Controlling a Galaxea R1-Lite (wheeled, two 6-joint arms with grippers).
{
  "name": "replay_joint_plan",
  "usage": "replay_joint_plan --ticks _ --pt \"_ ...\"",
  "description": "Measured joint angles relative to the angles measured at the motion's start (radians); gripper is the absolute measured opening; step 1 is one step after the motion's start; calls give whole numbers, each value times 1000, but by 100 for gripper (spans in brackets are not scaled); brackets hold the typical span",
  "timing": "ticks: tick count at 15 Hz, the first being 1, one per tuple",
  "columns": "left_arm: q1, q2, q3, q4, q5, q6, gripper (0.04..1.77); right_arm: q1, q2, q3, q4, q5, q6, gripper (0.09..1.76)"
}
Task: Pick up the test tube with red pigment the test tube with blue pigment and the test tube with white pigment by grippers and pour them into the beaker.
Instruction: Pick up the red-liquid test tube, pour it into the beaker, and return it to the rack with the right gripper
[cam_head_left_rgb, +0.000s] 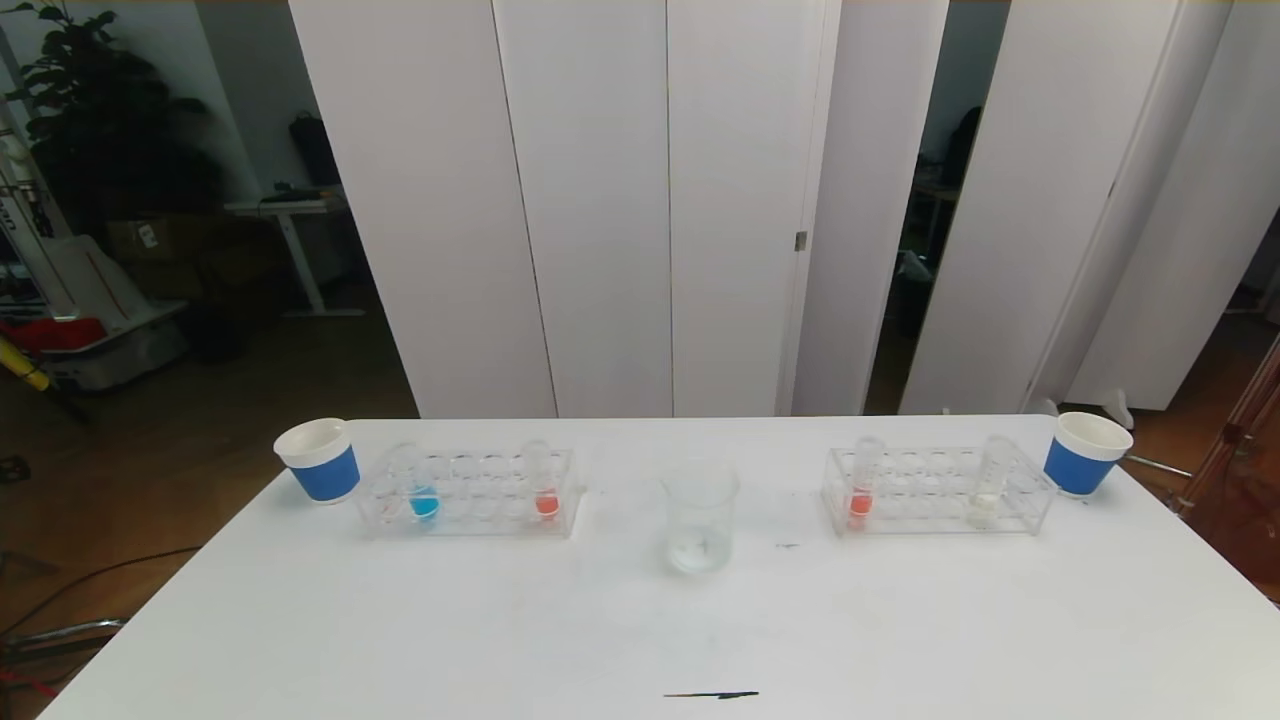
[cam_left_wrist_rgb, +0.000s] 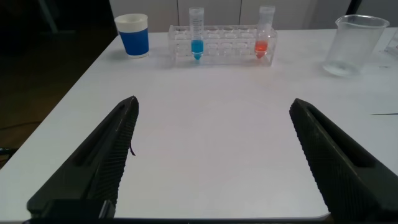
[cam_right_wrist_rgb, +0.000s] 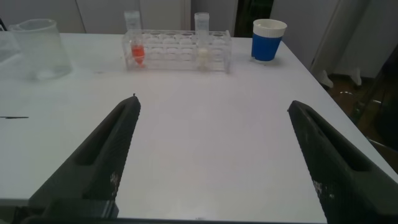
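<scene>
The clear beaker (cam_head_left_rgb: 699, 520) stands at the table's middle. The left clear rack (cam_head_left_rgb: 470, 492) holds the blue-pigment tube (cam_head_left_rgb: 424, 498) and a red-pigment tube (cam_head_left_rgb: 545, 490). The right rack (cam_head_left_rgb: 935, 490) holds another red-pigment tube (cam_head_left_rgb: 862, 492) and the white-pigment tube (cam_head_left_rgb: 988, 495). Neither gripper shows in the head view. My left gripper (cam_left_wrist_rgb: 212, 106) is open and empty, low over the table's near edge, with the blue tube (cam_left_wrist_rgb: 196, 37), red tube (cam_left_wrist_rgb: 263, 38) and beaker (cam_left_wrist_rgb: 354, 45) far off. My right gripper (cam_right_wrist_rgb: 211, 107) is open and empty, with the red tube (cam_right_wrist_rgb: 135, 45) and white tube (cam_right_wrist_rgb: 202, 43) far off.
A white-and-blue paper cup (cam_head_left_rgb: 318, 460) stands at the far left corner, another (cam_head_left_rgb: 1083, 453) at the far right corner. A thin dark mark (cam_head_left_rgb: 711, 694) lies near the table's front edge. White panels stand behind the table.
</scene>
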Motion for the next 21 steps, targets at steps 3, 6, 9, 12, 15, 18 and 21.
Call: replay_joint_plan --ticks 3,6,9,12,15,18,21 --pt "0 0 0 0 0 0 174 0 0 -1 3 0 0 171" --pt "0 0 0 0 0 0 174 1 0 -1 4 0 0 171" --pt "0 0 0 0 0 0 174 2 0 -1 4 0 0 171" --pt "0 0 0 0 0 0 174 2 0 -1 3 0 -1 171" --pt "0 0 0 0 0 0 174 2 0 -1 3 0 0 171" --pt "0 0 0 0 0 0 174 2 0 -1 3 0 0 171" --pt "0 0 0 0 0 0 174 2 0 -1 4 0 0 171"
